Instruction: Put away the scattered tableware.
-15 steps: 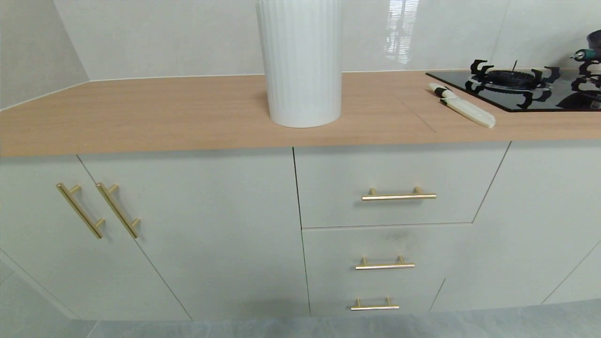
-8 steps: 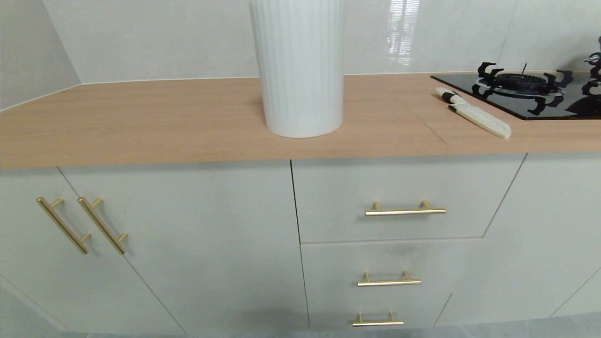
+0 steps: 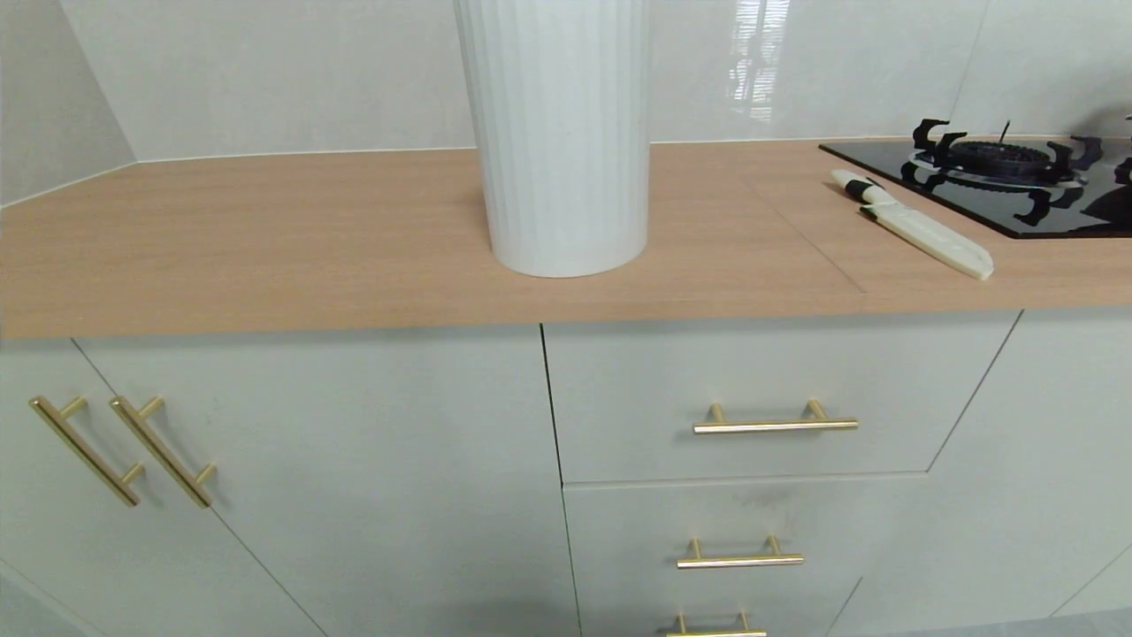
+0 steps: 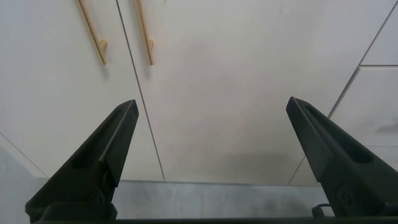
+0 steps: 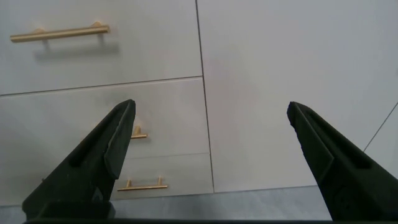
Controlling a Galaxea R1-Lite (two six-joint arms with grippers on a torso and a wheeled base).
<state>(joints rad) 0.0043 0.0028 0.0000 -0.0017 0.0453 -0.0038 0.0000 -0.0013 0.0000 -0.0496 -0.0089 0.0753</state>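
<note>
A cream-bladed knife (image 3: 911, 226) with a black-and-white handle lies on the wooden counter (image 3: 265, 239), just in front of the stove. A tall white ribbed container (image 3: 557, 133) stands mid-counter. My left gripper (image 4: 211, 115) is open and low, facing the cabinet doors with their gold handles (image 4: 118, 31). My right gripper (image 5: 211, 115) is open too, facing the drawer fronts; a gold drawer handle (image 5: 59, 33) shows beyond it. Neither holds anything.
A black gas stove (image 3: 999, 172) sits at the counter's right end. Below the counter are grey cabinet doors with two gold handles (image 3: 124, 451) at left and stacked drawers with gold handles (image 3: 774, 425) at centre right. Tiled walls close the back and left.
The whole head view has shifted: the counter and cabinets now sit lower and larger in the picture, so the camera moved closer. Nothing on the counter has moved.
</note>
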